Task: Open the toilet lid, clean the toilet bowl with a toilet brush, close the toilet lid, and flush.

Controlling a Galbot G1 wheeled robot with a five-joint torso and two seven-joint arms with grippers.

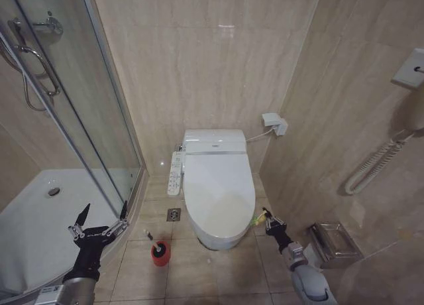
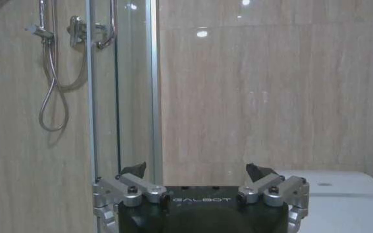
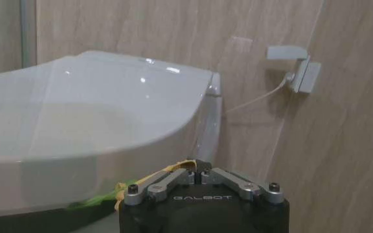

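Note:
The toilet lid (image 1: 218, 182) lies flat and closed over the toilet bowl (image 1: 218, 239); in the right wrist view the glossy lid (image 3: 95, 111) bulges above the bowl's rim (image 3: 37, 182). My right gripper (image 1: 267, 218) sits at the lid's front right edge, its fingers (image 3: 173, 177) pressed together on the yellow strip of the green-and-yellow tab (image 3: 105, 195). The toilet brush (image 1: 159, 250) stands in its red holder on the floor, left of the bowl. My left gripper (image 1: 99, 221) hangs open and empty by the shower glass, its fingertips (image 2: 133, 169) spread wide.
A glass shower enclosure (image 1: 99, 119) and its white tray (image 1: 40, 219) take up the left side. A button panel (image 1: 175, 172) runs along the toilet's left side, with a floor drain (image 1: 173, 214) below it. On the right wall are a socket (image 1: 274, 123), a corded handset (image 1: 374, 162) and a metal holder (image 1: 334, 242).

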